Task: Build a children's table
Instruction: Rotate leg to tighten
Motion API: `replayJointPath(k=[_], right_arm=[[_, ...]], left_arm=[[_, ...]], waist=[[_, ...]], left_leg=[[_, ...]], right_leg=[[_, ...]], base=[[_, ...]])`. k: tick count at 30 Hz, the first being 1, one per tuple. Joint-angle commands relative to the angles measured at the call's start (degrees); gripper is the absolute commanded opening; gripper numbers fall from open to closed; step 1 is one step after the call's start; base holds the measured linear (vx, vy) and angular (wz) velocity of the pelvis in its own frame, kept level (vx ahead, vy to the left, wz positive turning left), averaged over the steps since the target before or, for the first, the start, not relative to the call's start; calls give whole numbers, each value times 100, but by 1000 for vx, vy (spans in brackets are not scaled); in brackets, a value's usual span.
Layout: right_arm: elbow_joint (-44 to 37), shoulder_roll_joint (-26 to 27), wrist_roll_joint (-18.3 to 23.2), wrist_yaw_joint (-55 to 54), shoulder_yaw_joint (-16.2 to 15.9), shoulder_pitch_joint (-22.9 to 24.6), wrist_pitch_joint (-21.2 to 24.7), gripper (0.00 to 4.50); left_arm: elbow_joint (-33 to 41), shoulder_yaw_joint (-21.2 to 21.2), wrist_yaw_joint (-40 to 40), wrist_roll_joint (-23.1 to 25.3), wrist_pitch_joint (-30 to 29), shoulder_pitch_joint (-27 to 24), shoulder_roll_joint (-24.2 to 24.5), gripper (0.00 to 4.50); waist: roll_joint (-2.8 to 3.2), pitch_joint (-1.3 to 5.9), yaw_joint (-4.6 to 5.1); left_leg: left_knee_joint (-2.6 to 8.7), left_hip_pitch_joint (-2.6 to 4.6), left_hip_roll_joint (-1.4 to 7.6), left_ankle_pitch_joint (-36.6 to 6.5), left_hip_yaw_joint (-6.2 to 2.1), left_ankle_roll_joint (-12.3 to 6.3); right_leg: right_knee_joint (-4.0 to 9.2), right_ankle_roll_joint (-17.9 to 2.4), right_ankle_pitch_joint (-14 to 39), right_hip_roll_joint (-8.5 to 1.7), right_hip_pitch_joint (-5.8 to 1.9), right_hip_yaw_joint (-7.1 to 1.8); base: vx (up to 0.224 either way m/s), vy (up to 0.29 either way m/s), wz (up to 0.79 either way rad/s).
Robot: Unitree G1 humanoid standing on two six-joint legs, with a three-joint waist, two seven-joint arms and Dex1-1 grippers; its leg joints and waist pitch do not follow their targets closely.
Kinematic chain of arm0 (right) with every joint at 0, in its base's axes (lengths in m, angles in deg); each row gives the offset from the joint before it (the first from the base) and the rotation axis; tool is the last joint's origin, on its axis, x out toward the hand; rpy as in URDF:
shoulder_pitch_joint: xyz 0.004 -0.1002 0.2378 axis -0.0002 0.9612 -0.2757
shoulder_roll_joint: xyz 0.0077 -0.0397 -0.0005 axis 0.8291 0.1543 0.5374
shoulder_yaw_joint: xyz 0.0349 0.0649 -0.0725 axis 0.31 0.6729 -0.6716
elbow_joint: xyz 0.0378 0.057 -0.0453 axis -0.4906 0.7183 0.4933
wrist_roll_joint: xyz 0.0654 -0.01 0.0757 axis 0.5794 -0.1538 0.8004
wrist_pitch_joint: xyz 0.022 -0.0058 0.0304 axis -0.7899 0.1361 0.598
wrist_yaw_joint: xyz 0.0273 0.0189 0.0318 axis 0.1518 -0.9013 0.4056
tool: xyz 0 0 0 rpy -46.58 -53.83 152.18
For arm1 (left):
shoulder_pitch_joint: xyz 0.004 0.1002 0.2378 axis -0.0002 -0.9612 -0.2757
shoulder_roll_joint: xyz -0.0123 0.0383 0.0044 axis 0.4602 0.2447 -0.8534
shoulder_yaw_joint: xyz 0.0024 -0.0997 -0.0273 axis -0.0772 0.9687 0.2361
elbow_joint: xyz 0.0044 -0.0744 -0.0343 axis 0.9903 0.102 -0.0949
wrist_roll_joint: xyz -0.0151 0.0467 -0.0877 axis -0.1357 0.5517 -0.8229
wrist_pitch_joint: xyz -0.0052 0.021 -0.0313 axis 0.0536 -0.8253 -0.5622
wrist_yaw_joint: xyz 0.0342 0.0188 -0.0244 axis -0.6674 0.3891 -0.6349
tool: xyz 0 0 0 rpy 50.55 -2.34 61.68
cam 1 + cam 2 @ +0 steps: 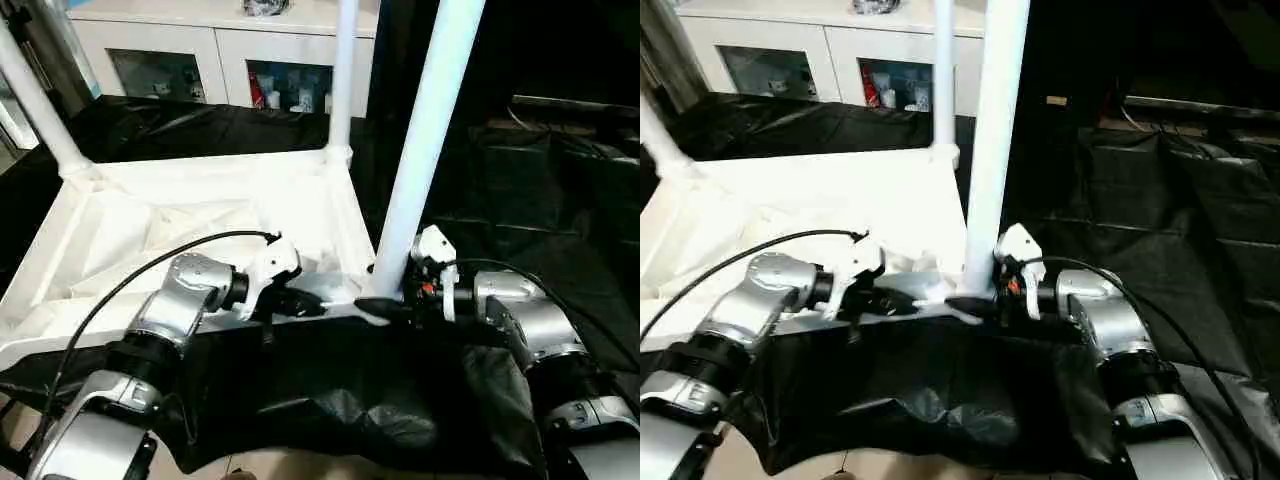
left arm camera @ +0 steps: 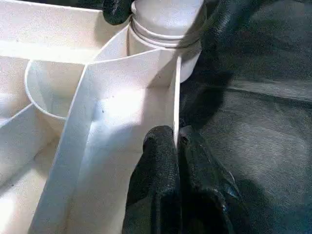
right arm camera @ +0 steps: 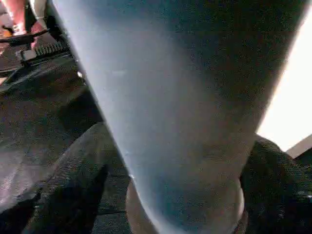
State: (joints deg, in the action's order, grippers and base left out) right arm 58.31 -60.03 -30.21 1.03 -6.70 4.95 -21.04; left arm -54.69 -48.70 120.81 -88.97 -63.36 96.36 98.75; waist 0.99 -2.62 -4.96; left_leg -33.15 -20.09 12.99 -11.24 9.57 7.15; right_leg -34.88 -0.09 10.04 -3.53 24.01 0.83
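Note:
The children's table lies upside down on black cloth, its white ribbed tabletop point(image 1: 150, 220) facing up. Three white legs stand upright in its corners: one at the far left point(image 1: 35, 100), one at the far right point(image 1: 342, 80), and one in the near right corner point(image 1: 430, 130). My left gripper point(image 1: 300, 303) is shut on the thin near rim wall of the tabletop, and the left wrist view shows that pinch point(image 2: 176, 139) just short of the corner socket point(image 2: 165, 19). My right gripper point(image 1: 385, 308) sits low against the near right leg point(image 3: 170, 97), right at its base.
A white cabinet point(image 1: 220, 50) with glass doors stands behind the table. Black cloth point(image 1: 330, 390) covers the work surface and bunches up between my forearms. Dark covered boxes with cables point(image 1: 560, 150) sit at the right. A black cable point(image 1: 150, 260) runs along my left arm.

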Motion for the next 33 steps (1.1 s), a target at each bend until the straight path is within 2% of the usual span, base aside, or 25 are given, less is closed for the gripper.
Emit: replayJointPath(k=[1,4,6,10,13,14,16,19,20,21,25,26,27,29,31,33], right_arm=[[-254,11,22,386,-441,165,284,323],[-358,-19,31,453,-488,216,371,311],[-388,-12,23,458,-492,233,387,282],[-320,61,-47,324,-470,239,298,264],[-78,343,-132,-370,-300,207,60,257],[131,546,-189,-921,-166,150,-9,255],[365,736,-256,-1456,-41,81,-92,253],[736,1076,-325,-2350,170,-31,-82,252],[864,1238,-339,-2701,237,-72,-52,252],[1008,1424,-364,-3115,308,-120,-36,252],[1449,1918,-385,-4137,542,-321,4,252],[1532,2050,-460,-4207,473,-374,-149,252],[1539,2055,-466,-4211,471,-378,-159,252],[1662,2134,-502,-4157,432,-446,-280,252],[1659,2162,-394,-3867,447,-494,-271,308],[1560,2100,-299,-3620,475,-498,-219,331]], left_arm=[[298,-16,110,-181,53,26,-39,0],[344,-32,156,-174,19,1,-7,0],[357,-47,175,-180,7,-10,4,0],[347,-51,124,-186,10,-12,-2,0],[253,48,-181,-174,-29,50,-154,0],[153,127,-445,-144,-47,121,-278,0],[47,189,-703,-111,-70,204,-397,0],[-156,257,-1170,-35,-121,373,-619,0],[-264,290,-1413,-5,-142,460,-740,0],[-372,316,-1660,27,-161,550,-876,0],[-537,367,-2183,44,-135,689,-1222,0],[-529,347,-2248,42,-119,699,-1332,0],[-530,348,-2252,43,-118,700,-1335,0],[-538,323,-2243,69,-126,710,-1390,0],[-489,236,-2103,117,-112,690,-1361,0],[-471,234,-2003,103,-81,661,-1292,0]], waist=[[-31,337,7],[-33,341,-1],[-30,342,-6],[-30,343,0],[-28,336,12],[-36,323,30],[-40,315,100],[-37,299,160],[-37,302,170],[-19,303,182],[-6,295,199],[25,312,201],[8,308,207],[13,323,201],[24,326,204],[33,329,207]], left_leg=[[355,-20,-35,-956,101,-308],[348,-21,-42,-919,104,-308],[347,-19,-37,-927,104,-297],[348,-21,-44,-939,102,-271],[353,-10,-50,-993,103,-224],[359,-15,-56,-1046,104,-191],[382,-9,-85,-1198,81,-42],[391,12,-86,-1312,79,-39],[392,-1,-91,-1298,75,-53],[388,5,-96,-1247,87,-27],[403,2,-94,-1331,75,26],[405,2,-99,-1360,61,47],[401,-3,-98,-1378,66,22],[392,-15,-99,-1341,68,-36],[393,-20,-97,-1297,71,-82],[390,-26,-96,-1286,72,-110]], right_leg=[[381,-1378,847,-240,-346,-99],[377,-1380,798,-242,-349,-99],[375,-1378,802,-244,-343,-101],[376,-1377,822,-245,-346,-99],[394,-1336,968,-249,-331,-102],[406,-1310,1094,-249,-324,-107],[450,-1163,1605,-262,-322,-101],[505,-1045,1926,-254,-293,-108],[505,-1005,1982,-255,-299,-111],[512,-978,1949,-244,-277,-118],[514,-978,1964,-243,-267,-115],[511,-973,1983,-251,-280,-107],[517,-984,1914,-244,-282,-109],[499,-1025,1740,-246,-295,-112],[489,-1062,1593,-239,-300,-109],[484,-1098,1507,-239,-312,-108]], base=[[0,0,0],[0,0,0],[0,0,0],[0,0,0],[0,0,0],[0,0,0],[0,0,0],[0,0,0],[0,0,0],[0,0,0],[0,0,0],[0,0,0],[0,0,0],[0,0,0],[0,0,0],[0,0,0]])
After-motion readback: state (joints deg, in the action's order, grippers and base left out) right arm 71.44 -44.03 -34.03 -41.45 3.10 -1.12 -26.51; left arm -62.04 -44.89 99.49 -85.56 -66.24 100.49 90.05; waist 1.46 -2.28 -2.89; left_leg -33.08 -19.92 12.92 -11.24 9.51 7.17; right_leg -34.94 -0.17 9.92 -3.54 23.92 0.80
